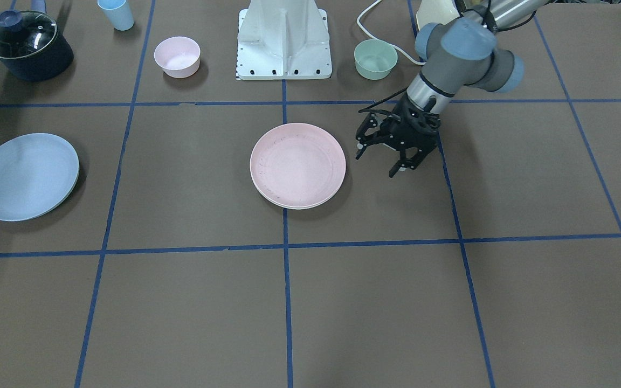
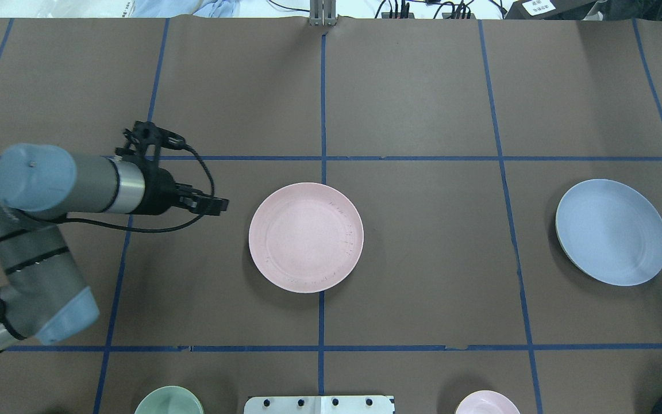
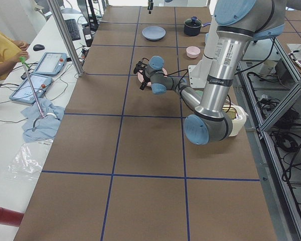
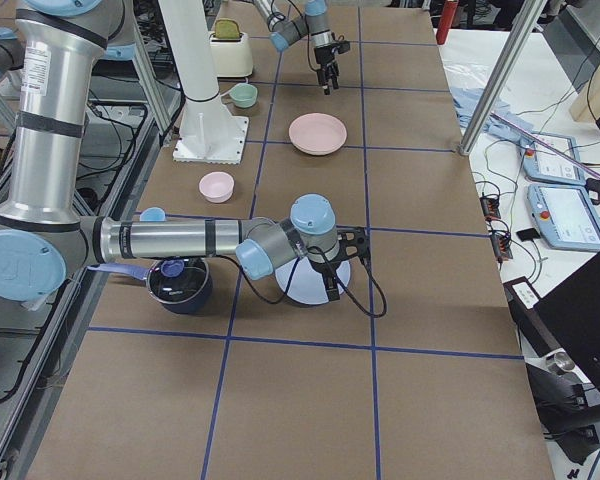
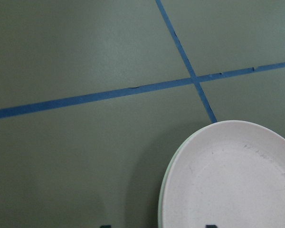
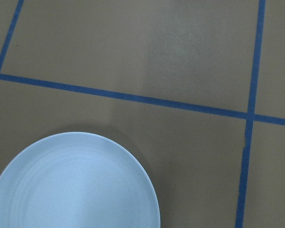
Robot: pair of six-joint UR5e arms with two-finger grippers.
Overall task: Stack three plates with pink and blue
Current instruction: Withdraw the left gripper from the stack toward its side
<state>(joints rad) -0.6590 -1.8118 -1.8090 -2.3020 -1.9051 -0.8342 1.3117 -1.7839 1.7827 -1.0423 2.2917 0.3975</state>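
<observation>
The pale pink plate (image 1: 297, 165) lies at the table's middle; it also shows in the overhead view (image 2: 306, 237) and the left wrist view (image 5: 237, 185). A pale cream rim (image 5: 164, 190) shows right under its edge, so it rests on the cream-white plate. The light blue plate (image 1: 25, 176) lies apart towards the robot's right and shows in the right wrist view (image 6: 76, 185). My left gripper (image 1: 378, 163) is open and empty, just beside the pink plate. My right gripper (image 4: 335, 272) hangs over the blue plate; it is open.
By the robot's base (image 1: 284, 40) stand a small pink bowl (image 1: 177, 56), a small green bowl (image 1: 375, 59), a blue cup (image 1: 116, 13) and a dark pot with a glass lid (image 1: 27, 46). Blue tape lines cross the brown table.
</observation>
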